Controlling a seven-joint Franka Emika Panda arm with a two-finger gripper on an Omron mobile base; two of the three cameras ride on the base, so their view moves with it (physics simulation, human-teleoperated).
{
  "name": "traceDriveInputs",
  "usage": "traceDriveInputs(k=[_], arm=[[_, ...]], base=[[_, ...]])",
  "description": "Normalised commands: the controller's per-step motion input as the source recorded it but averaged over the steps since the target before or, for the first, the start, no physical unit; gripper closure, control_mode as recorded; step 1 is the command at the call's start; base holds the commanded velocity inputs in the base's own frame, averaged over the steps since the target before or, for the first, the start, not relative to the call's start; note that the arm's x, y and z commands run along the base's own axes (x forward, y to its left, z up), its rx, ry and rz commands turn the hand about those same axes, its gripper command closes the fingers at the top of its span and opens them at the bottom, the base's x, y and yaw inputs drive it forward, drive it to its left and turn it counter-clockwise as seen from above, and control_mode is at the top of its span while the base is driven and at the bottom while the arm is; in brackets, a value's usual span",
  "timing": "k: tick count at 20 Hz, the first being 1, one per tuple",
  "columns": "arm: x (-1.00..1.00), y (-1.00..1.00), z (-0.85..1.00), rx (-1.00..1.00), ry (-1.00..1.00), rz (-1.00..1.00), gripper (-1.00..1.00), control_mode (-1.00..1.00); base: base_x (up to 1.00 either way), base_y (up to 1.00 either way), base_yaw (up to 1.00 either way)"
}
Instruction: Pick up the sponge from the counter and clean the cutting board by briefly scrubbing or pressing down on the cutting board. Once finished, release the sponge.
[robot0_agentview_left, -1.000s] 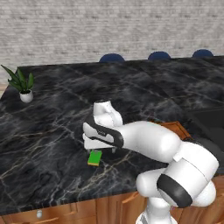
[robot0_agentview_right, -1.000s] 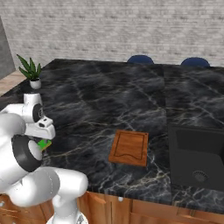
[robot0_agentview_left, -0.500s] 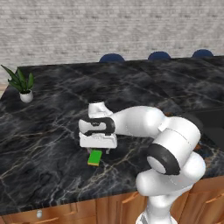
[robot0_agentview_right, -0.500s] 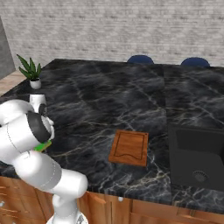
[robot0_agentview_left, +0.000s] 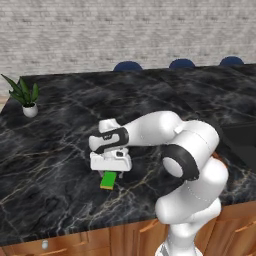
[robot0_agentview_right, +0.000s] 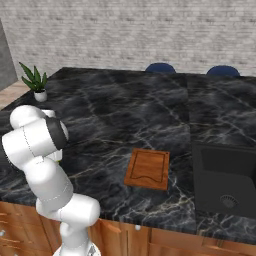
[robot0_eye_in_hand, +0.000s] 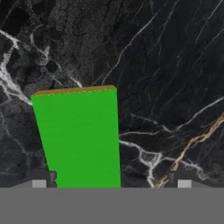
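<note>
1. Far left: a small potted plant (robot0_agentview_left: 26, 98) in a white pot, at the counter (robot0_agentview_left: 60, 130) edge.
2. My hand hangs low over the sponge (robot0_agentview_left: 108, 180). Fingers (robot0_eye_in_hand: 45, 180) spread wide, one tip on each side of it, gripping nothing; I can't tell if they touch it.
3. Sponge: flat bright green block, thin yellow layer along one edge, lying on glossy black marble with pale veins.
4. Right: cutting board (robot0_agentview_right: 148, 168), reddish-brown wood, grooved rim, flat, well apart from the sponge.
5. Far right: dark recessed sink (robot0_agentview_right: 225, 180).
</note>
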Motion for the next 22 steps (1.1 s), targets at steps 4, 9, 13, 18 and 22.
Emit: traceDriveInputs(k=[4, 9, 13, 18, 22], arm=[[0.00, 0.00, -0.15, -0.02, 0.00, -0.02, -1.00, -1.00], [0.00, 0.00, -0.20, -0.01, 0.00, 0.00, -1.00, -1.00], [0.00, 0.00, -0.16, 0.00, -0.01, 0.00, -1.00, -1.00], [0.00, 0.00, -0.17, 0.00, 0.00, 0.00, -1.00, -1.00], [0.00, 0.00, -0.17, 0.00, -0.01, 0.00, -1.00, -1.00]], base=[[0.00, 0.00, 0.00], [0.00, 0.00, 0.00], [0.00, 0.00, 0.00], [0.00, 0.00, 0.00], [0.00, 0.00, 0.00]])
